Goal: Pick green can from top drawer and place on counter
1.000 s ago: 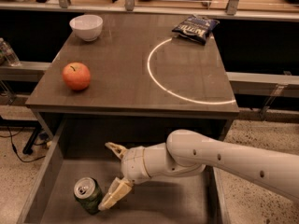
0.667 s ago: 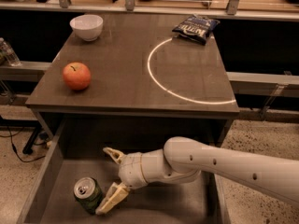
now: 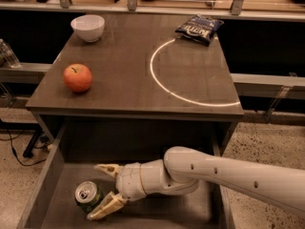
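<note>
The green can (image 3: 87, 196) stands upright in the open top drawer (image 3: 47, 185), at its front left, silver top and pull tab facing up. My gripper (image 3: 102, 190) reaches in from the right on a white arm and is open. One finger is behind the can, the other in front of it, so the can sits between the fingers. I cannot tell whether they touch it. The counter (image 3: 128, 75) lies above the drawer, with a bright arc of reflected light on its right half.
A red-orange apple (image 3: 77, 78) sits on the counter's left side. A white bowl (image 3: 88, 27) is at the back left and a dark chip bag (image 3: 199, 29) at the back right. A speckled floor flanks the drawer.
My arm and gripper have moved left, deeper into the drawer, bringing the open fingers around the can. The can has not moved.
</note>
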Robot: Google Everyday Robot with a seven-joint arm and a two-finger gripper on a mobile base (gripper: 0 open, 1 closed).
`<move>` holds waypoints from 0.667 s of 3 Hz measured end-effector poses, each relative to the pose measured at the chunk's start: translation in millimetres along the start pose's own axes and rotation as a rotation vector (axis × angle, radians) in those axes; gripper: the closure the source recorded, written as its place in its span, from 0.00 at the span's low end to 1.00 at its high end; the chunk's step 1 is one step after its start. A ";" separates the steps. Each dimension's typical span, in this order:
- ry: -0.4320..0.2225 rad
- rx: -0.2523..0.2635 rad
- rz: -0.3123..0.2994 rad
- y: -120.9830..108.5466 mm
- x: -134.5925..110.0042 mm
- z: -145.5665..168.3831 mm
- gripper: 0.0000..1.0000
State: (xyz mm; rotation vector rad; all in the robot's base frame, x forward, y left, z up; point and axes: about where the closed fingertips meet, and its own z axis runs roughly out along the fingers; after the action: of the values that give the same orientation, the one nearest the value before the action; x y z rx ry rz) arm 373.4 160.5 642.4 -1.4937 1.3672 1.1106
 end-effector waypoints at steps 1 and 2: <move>-0.047 -0.049 0.016 14.3 -19.2 11.4 0.52; -0.075 -0.079 0.040 22.7 -24.7 22.4 0.74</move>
State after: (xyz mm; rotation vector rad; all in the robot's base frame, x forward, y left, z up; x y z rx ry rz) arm 348.3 186.9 659.6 -1.4714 1.3201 1.2465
